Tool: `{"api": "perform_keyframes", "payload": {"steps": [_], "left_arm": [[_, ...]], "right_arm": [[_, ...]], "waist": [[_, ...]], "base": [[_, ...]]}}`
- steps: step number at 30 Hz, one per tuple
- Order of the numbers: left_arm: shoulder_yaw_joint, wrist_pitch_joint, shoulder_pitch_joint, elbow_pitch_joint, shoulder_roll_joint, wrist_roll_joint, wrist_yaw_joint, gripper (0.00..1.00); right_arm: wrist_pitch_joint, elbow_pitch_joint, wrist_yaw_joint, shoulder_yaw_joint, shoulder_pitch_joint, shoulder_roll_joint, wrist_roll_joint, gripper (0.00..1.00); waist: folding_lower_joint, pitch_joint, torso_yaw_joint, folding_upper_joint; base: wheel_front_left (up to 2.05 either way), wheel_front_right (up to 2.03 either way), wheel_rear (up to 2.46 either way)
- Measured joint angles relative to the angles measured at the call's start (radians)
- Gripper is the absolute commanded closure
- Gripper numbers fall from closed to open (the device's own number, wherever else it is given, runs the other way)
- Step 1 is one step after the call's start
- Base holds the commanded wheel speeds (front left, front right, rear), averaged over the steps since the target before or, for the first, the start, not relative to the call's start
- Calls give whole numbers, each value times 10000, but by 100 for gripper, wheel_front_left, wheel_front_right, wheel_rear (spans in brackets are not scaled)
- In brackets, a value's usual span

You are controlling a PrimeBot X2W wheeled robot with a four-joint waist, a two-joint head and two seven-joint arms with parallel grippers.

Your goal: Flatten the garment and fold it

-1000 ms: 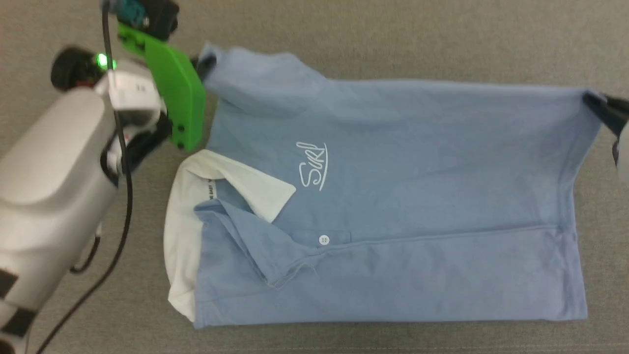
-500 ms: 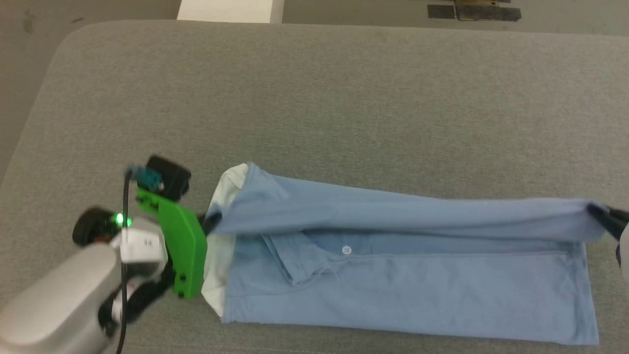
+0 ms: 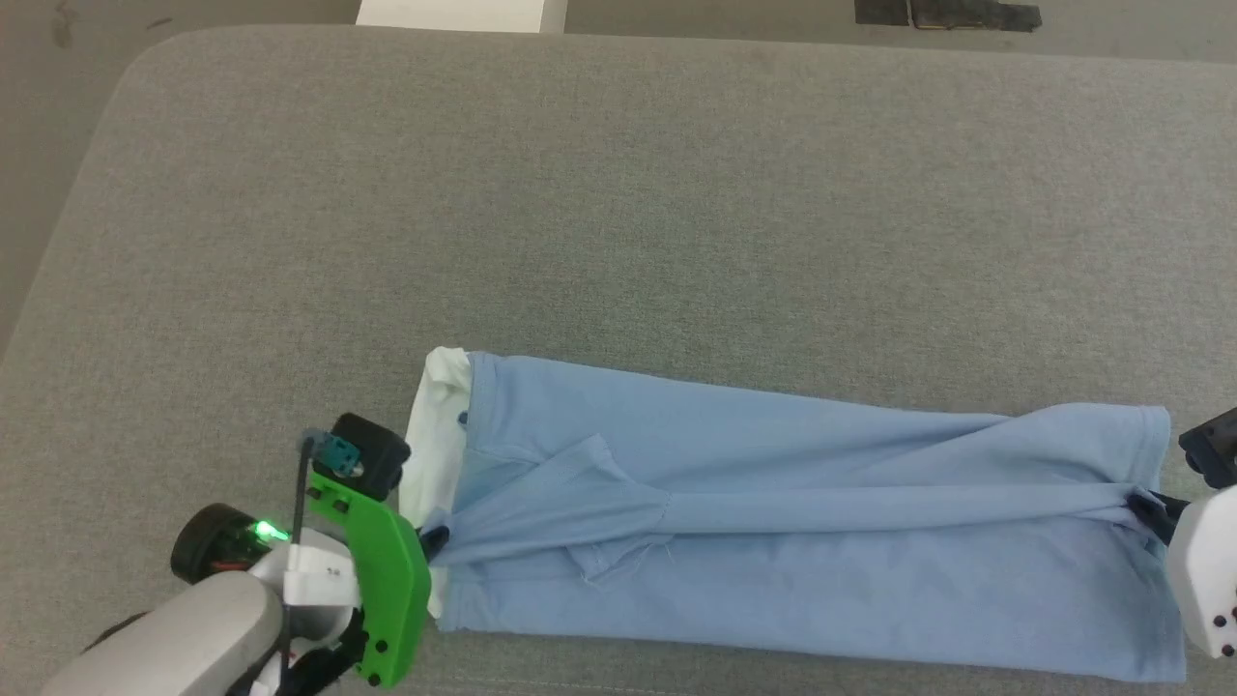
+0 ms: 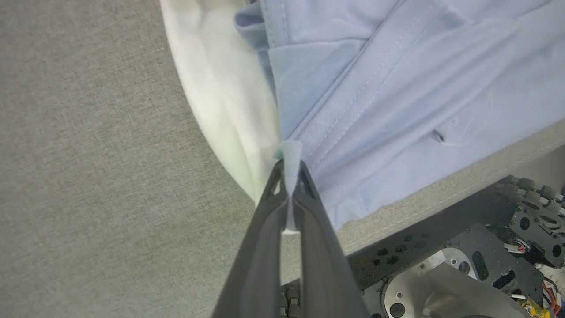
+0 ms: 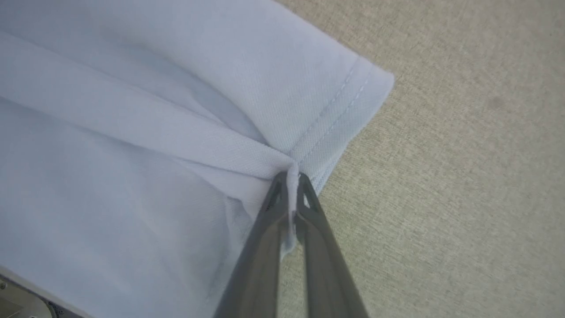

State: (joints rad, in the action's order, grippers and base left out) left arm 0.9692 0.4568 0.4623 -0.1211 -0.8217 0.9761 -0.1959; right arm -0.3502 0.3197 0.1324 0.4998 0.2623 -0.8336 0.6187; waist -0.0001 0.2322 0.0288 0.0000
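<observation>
Garment [image 3: 821,590] lying across lower frame on grey surface [image 3: 580,242], long axis running left-right. Left gripper [image 3: 432,541] pinching collar-end fold at lower left; right gripper [image 3: 1145,505] pinching hem-end fold at lower right, apparently the same edge.

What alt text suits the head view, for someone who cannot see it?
A light blue polo shirt, folded lengthwise into a strip, lies on a grey fabric surface. The left claw pinches the end with the white collar; the right claw pinches the hem end.
</observation>
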Motion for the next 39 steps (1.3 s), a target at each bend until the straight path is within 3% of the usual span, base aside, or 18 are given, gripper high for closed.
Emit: {"api": "perform_keyframes", "payload": {"steps": [2, 3, 9, 15, 23, 28, 33, 39], "left_arm": [[88, -61, -1, 222, 192, -81, 2, 100], [178, -286, -1, 554, 403, -224, 17, 0], [155, -1062, 0, 1231, 792, -591, 27, 0], [-441, -2696, -3, 1521, 1285, -639, 0, 0], [-1708, -5944, -499, 1762, 1593, -1066, -934, 0], [-2094, -6993, -1060, 1695, 1641, -1942, -1615, 0], [-2727, -7102, -1796, 1145, 1831, -3340, -2169, 0], [-3591, -7137, -2814, 802, 2303, -4510, -2148, 0]], "right_arm": [[-119, 86, 0, -111, -2, 167, -165, 100], [-395, 150, 0, -234, -22, 389, -242, 0], [-610, -59, -4, -470, -70, 627, -176, 0], [-688, -930, -2, -1310, -191, 805, 769, 0], [-1007, -1818, -4, -3630, -1201, 1538, 1187, 0], [-1555, -1774, -4, -5311, -2034, 2899, 491, 0], [-2263, -1785, -4, -7250, -2480, 4893, -851, 0], [-2947, -1941, -4, -8788, -2436, 6679, -2117, 0]], "waist": [[0, 30, -25, 0], [0, 25, -62, 0], [0, -233, -117, 0], [0, -717, -138, 0], [0, -1243, -68, 0], [0, -1347, 9, 0], [0, -1307, 110, 0], [0, -1127, 179, 0]], "base": [[0, 0, 0], [0, 0, 0], [0, 0, 0], [0, 0, 0], [0, 0, 0], [0, 0, 0], [0, 0, 0], [0, 0, 0]]}}
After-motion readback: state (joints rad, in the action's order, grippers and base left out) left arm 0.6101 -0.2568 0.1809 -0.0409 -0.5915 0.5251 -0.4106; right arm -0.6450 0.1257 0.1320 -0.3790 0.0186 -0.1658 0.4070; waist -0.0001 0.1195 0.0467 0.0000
